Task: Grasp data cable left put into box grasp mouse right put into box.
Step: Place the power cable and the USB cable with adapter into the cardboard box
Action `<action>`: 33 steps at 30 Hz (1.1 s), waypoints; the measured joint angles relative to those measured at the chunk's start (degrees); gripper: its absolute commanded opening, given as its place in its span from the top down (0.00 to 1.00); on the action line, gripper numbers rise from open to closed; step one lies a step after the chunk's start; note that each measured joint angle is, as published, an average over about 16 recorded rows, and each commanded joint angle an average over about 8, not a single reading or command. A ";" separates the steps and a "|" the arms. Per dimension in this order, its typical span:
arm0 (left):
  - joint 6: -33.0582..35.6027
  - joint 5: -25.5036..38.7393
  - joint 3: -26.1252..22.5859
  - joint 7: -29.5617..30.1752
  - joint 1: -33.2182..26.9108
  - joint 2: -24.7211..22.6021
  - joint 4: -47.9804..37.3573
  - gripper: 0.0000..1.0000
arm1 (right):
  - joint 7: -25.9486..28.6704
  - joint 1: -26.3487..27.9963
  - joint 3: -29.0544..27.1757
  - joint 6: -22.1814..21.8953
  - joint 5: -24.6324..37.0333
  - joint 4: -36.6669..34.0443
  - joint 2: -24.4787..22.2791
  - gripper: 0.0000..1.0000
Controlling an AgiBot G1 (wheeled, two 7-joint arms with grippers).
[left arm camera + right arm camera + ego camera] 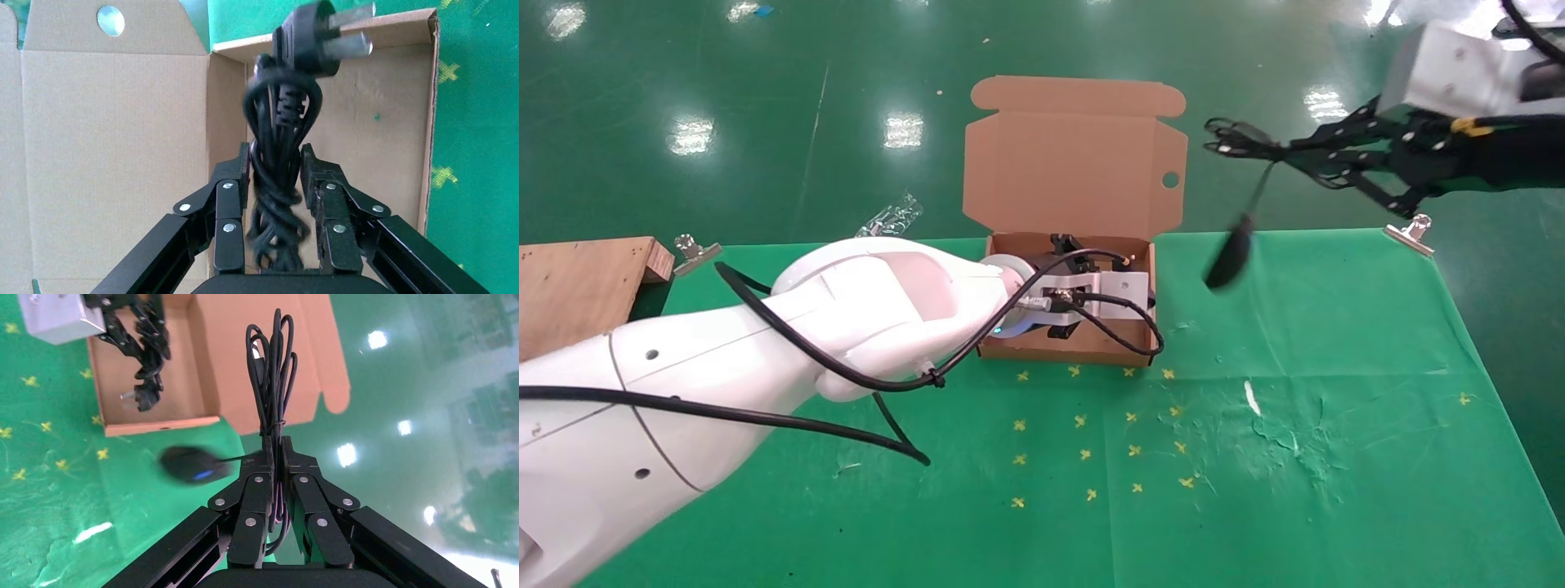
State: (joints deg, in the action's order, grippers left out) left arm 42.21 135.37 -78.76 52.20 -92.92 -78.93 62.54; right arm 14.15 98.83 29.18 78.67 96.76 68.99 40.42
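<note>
Both sets of fingers are closed on a load. In the left wrist view the left gripper point(275, 174) has its fingers point(235, 184) pressed against the two sides of the data cable point(278, 153), whose coiled black bundle stands up between them with the plug and its silver prongs at the top of the frame. In the head view this gripper is held above the box point(1068, 353) at the centre of the frame, the flap lid standing open behind it. The right gripper point(278, 456), at the upper right of the head view and raised above the green tabletop point(1336, 367), has its fingers point(303, 471) shut on the bundled thin wire of the mouse point(1231, 255). The mouse itself hangs below by that wire, in the air just right of the box, above the tabletop and touching nothing else.
</note>
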 measured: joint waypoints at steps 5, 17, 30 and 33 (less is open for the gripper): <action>-0.76 -0.37 -2.32 3.58 -1.55 0.31 -1.58 0.00 | -2.11 0.04 0.44 -0.14 -0.43 -1.67 1.79 1.00; -0.56 -2.19 -1.52 10.05 -5.68 7.68 -8.98 0.00 | -5.38 -1.69 1.84 -0.27 -3.10 -5.24 8.46 1.00; 0.35 -3.46 -0.76 10.03 -6.75 13.55 -9.19 0.00 | -9.70 -5.46 4.92 -5.40 -3.22 -15.26 20.91 1.00; 0.37 -3.47 -0.76 10.03 -6.76 13.58 -9.14 0.00 | -11.74 -5.74 5.96 -8.32 -1.44 -20.62 23.97 1.00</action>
State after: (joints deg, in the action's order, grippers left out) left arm 42.57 131.90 -79.52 62.23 -99.68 -65.35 53.40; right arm 2.41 93.09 35.14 70.35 95.32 48.37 64.39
